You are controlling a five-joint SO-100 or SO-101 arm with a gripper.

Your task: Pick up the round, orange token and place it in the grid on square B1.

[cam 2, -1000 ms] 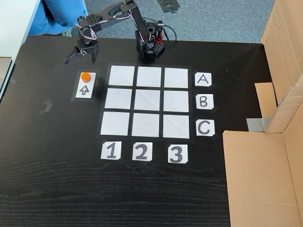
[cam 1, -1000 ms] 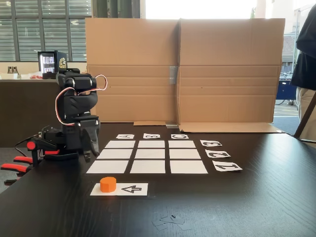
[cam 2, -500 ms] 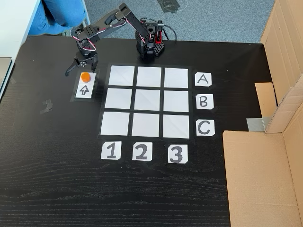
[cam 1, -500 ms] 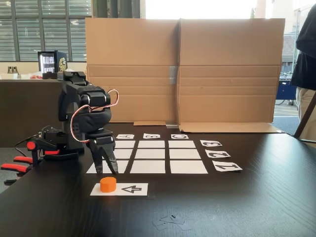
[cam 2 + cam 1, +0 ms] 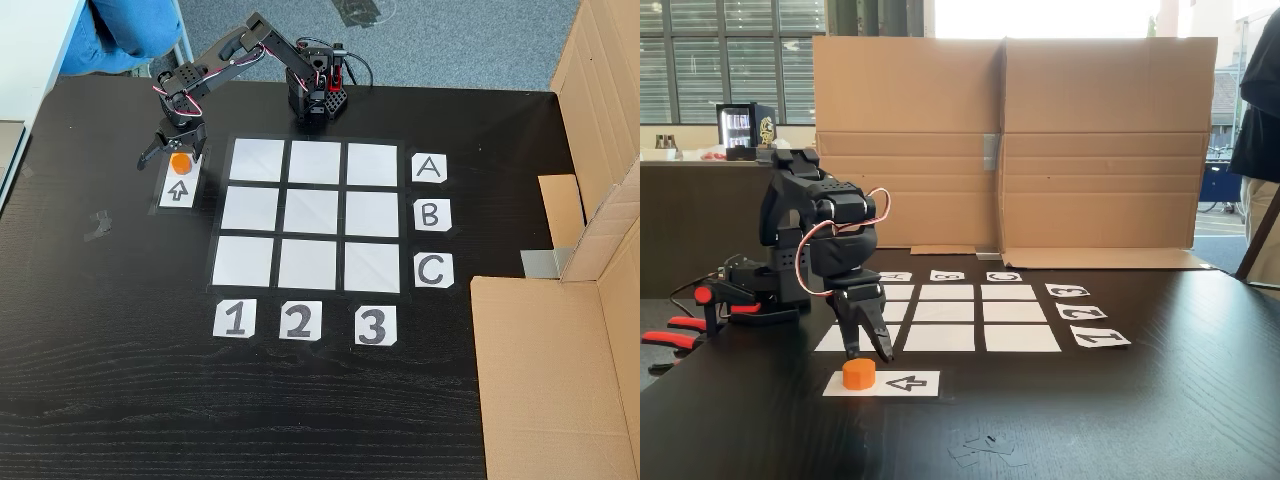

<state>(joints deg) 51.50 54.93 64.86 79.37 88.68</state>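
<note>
Cardboard panels point(image 5: 1010, 140) stood behind a dark wood-grain table point(image 5: 1160, 400) in a fixed view from table height. Over the preceding second the arm had shifted and lowered its gripper point(image 5: 868, 352), which now hung just behind and above the token point(image 5: 859, 373). The fingers were spread apart and held nothing. The token sat on a white strip point(image 5: 910, 383) printed with a black arrow, at the end the arrow pointed to. It appeared as a short, bright orange cylinder with a flat top, upright and unmarked.

From the fixed view looking down, the gripper point(image 5: 173, 159) had travelled from a point beyond the strip to a position directly over the token point(image 5: 180, 162), one finger on each side of it. Contact between fingers and token could not be confirmed. The token had not shifted on the strip. The grid point(image 5: 313, 215) lay just beside the strip, with all nine cells bare. Square B1 point(image 5: 250, 209), the middle cell of the column nearest the strip, was vacant.

Judgement: the approach was nearly complete; closing on the token was the step due next.
</note>
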